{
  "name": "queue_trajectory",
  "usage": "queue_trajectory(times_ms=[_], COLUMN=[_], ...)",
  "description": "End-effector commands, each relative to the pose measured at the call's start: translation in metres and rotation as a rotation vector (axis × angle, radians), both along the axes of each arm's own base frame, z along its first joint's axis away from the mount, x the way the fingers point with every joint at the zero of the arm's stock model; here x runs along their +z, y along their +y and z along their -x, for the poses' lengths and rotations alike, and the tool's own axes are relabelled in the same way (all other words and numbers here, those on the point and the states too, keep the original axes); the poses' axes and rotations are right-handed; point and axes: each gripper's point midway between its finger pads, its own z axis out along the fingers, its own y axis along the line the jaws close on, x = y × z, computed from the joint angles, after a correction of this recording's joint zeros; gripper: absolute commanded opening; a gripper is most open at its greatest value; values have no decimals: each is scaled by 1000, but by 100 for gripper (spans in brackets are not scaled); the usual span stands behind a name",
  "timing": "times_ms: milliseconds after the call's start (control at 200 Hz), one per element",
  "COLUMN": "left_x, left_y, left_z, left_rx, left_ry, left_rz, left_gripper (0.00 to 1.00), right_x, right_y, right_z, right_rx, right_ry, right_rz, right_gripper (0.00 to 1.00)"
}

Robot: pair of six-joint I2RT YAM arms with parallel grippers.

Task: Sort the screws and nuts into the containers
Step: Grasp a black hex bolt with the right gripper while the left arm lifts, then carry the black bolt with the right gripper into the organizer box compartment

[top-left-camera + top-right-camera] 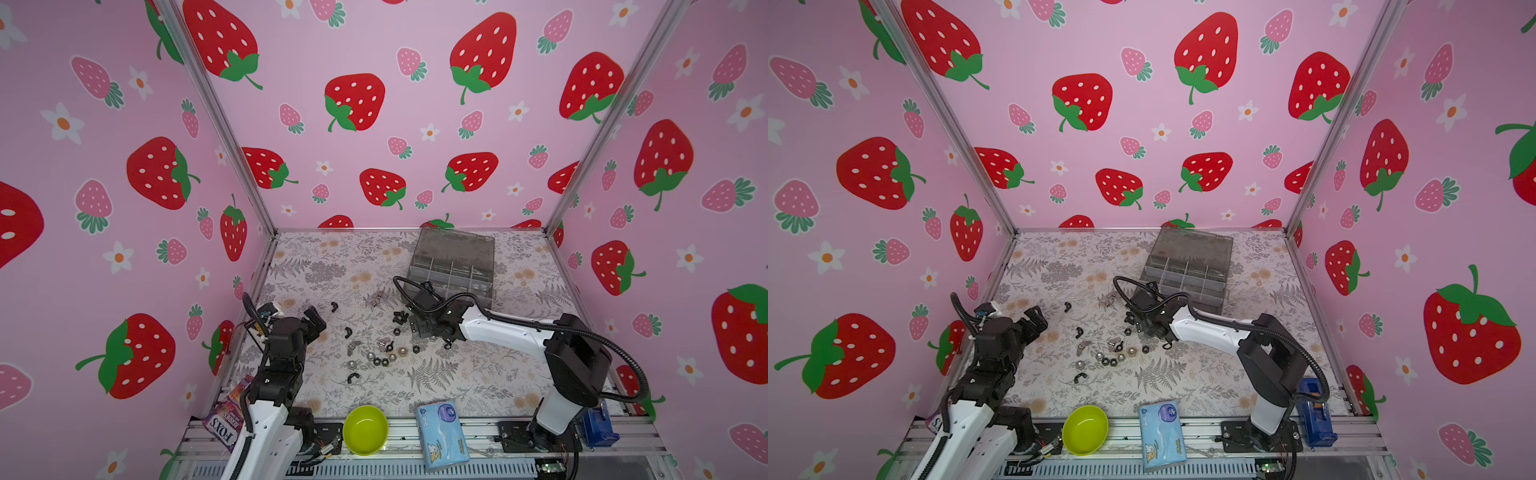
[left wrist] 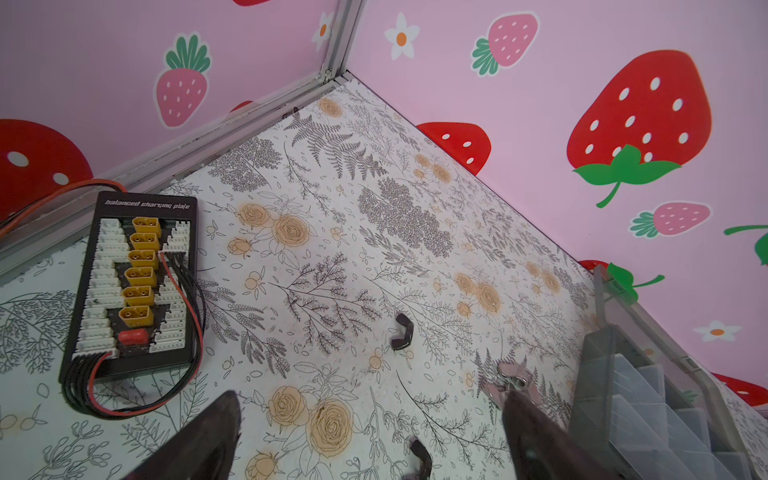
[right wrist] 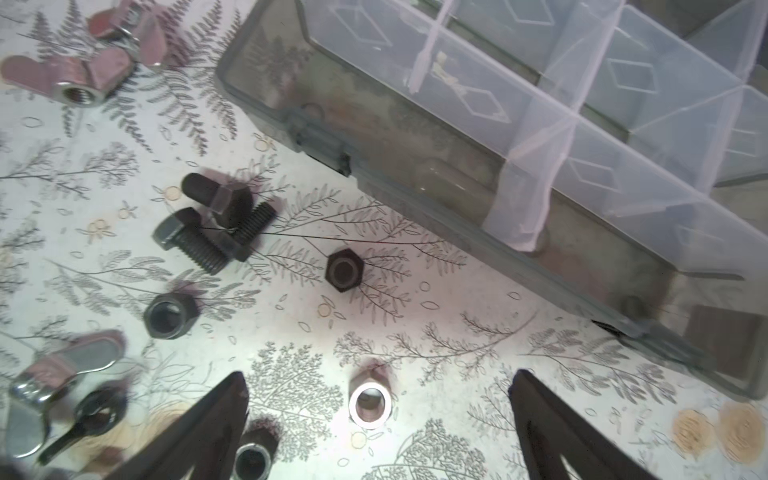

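Several black and silver screws and nuts (image 1: 382, 349) (image 1: 1113, 353) lie scattered mid-table. The smoky-grey organizer with its containers (image 1: 453, 270) (image 1: 1187, 270) stands at the back, lid up. My right gripper (image 1: 419, 328) (image 3: 376, 399) hangs low and open, straddling a silver hex nut (image 3: 370, 403) without touching it. Ahead of it lie black screws (image 3: 212, 228), a black nut (image 3: 344, 270) and the organizer's wall (image 3: 415, 137). My left gripper (image 1: 316, 322) (image 2: 374, 415) is open and empty at the left. A black wing nut (image 2: 402, 332) and silver wing nuts (image 2: 515, 380) lie beyond it.
A lime-green bowl (image 1: 365, 430), a blue tissue pack (image 1: 442, 434) and a sweets bag (image 1: 226, 419) sit at the front edge. A charging board with wires (image 2: 133, 282) lies by the left wall. A blue device (image 1: 598, 424) stands beside the right arm's base.
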Motion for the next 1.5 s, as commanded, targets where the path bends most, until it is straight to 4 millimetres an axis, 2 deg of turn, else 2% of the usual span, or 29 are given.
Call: queue_trajectory(times_ms=[0,145,325,515,680,1091,1366,1496], left_x=[13,12,9,7,6,6,7,8], left_y=[4,2,1,0,-1,-1,0,0], left_z=[0,0,-1,-3,-4,-2,-1,0], left_rx=[28,25,15,7,1,1,4,3], left_ry=[-23,-23,-16,-8,-9,-15,-15,-12], left_rz=[4,14,14,6,14,10,8,3], left_gripper=[99,99,99,99,100,100,100,100], right_x=[-7,-15,-26,-33,-41,-54,-44,-25], right_y=[20,28,29,31,31,26,21,21], right_z=[-3,-12,-24,-35,-43,-40,-37,-36], right_rx=[44,53,37,25,18,9,8,16], right_ry=[24,45,67,66,72,97,83,58], right_rz=[-58,-86,-115,-129,-118,-98,-106,-138], right_gripper=[98,87,71,64,53,26,16,8])
